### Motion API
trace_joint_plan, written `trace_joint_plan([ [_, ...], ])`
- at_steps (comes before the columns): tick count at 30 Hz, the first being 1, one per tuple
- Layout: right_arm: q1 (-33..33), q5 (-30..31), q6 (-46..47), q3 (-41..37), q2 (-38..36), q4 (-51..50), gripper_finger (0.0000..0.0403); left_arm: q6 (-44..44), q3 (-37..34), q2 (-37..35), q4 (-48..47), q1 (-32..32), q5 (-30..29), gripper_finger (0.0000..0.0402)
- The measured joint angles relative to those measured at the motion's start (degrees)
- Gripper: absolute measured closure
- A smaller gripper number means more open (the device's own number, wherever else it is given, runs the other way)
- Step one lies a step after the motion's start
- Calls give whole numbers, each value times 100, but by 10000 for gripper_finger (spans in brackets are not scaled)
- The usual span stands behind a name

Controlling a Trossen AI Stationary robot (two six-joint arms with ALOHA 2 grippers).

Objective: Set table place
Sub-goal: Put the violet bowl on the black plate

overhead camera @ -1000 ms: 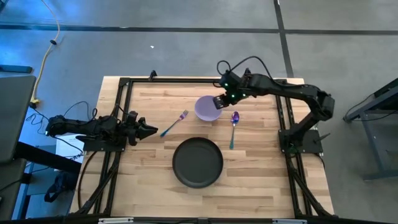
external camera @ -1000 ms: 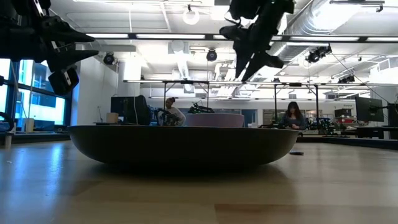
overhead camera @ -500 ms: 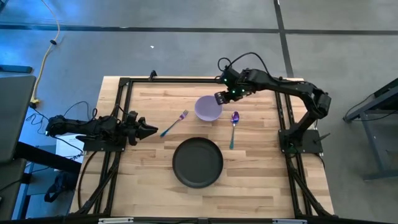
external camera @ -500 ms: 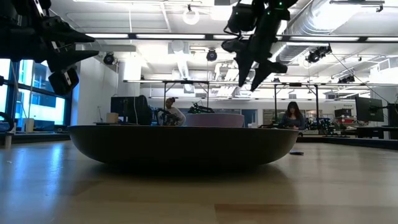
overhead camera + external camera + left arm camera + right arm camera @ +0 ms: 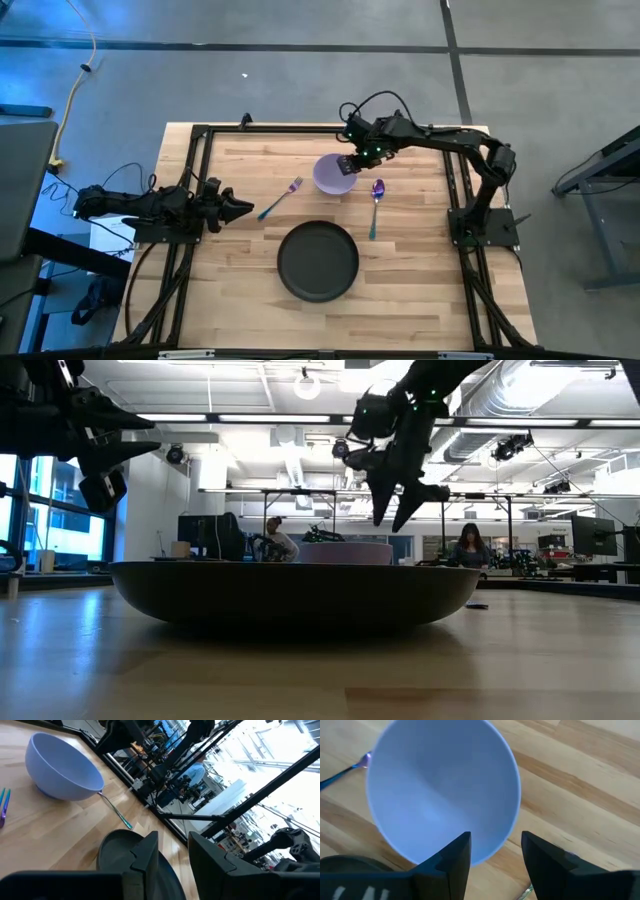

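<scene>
Right gripper [image 5: 347,163] fingers apart above lavender bowl [image 5: 334,175]; left gripper [image 5: 243,208] parted, empty

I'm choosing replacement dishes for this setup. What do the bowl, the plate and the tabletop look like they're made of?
The lavender bowl looks like matte plastic: even colour, thin rim, soft sheen without sharp glints. The black plate seems plastic or melamine too, dark and only dully reflective, though coated ceramic can't be ruled out. The table is light wood planks, with visible grain and seams, inside a black metal frame.
</scene>
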Motion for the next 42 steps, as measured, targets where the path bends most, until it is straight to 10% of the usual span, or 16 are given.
trace_joint_plan([
  [42, -364, -128, -345, -7, 568, 525, 238, -18, 0, 0, 8, 0, -42, 307],
])
